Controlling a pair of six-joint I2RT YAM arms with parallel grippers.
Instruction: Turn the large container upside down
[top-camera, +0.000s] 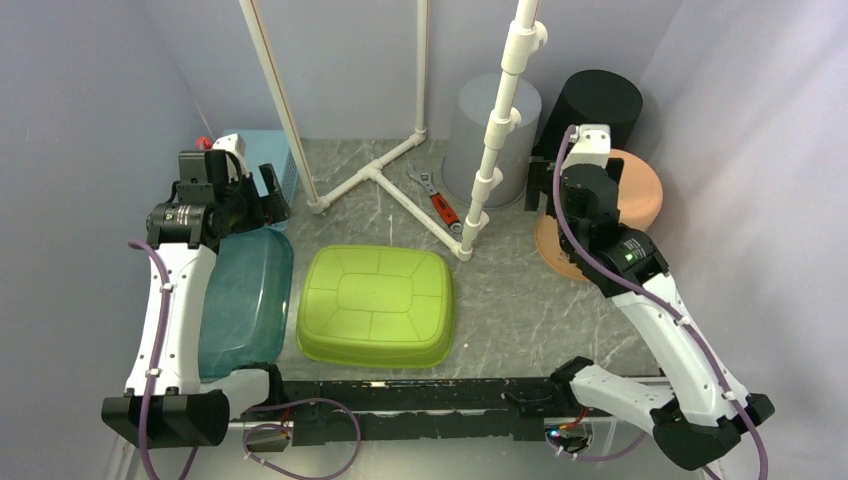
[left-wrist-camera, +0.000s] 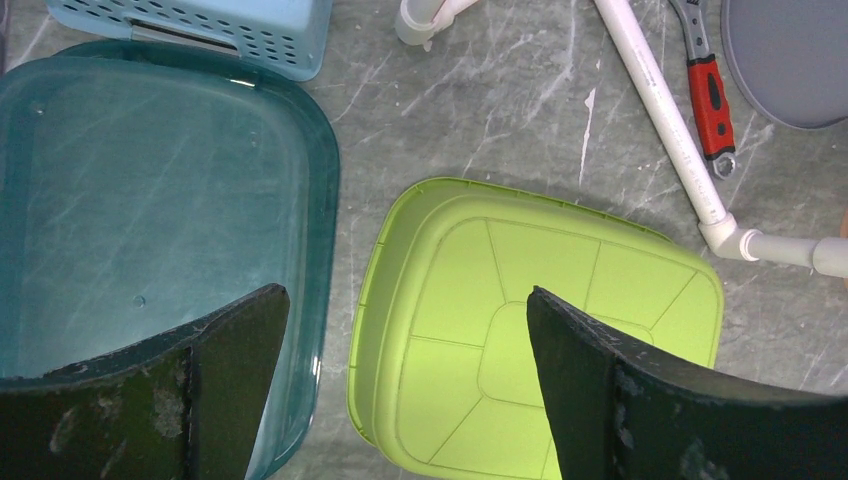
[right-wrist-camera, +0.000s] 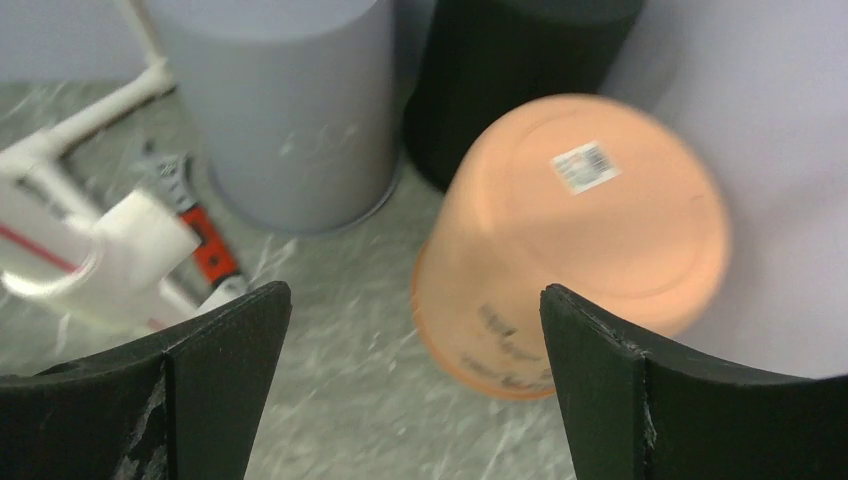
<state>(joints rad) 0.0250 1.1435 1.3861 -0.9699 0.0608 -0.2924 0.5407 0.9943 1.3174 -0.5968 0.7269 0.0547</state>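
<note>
1. While both arms sit off to the sides, the large green container lies base-up in the middle of the table, with its ribbed bottom showing and nothing touching it.
2. Left of it is a teal tub. The two rims run side by side with only a thin strip of marble between them, so that side is tight.
3. The left gripper hangs above that gap, off the green container's far-left corner. Its jaws are spread wide and hold nothing.
4. Behind the green container, a white pipe frame has an elbow close to its far-right corner. A red-handled wrench lies just past that.
5. To its right is bare tabletop, the most open room around it. Its near edge sits just beside the black rail at the arm bases.
6. Well off to the far right, the right gripper is also splayed open and empty over an orange bucket, which stands upside down with its stickered base facing up.
7. A grey bin and a black bin stand at the back.
</note>
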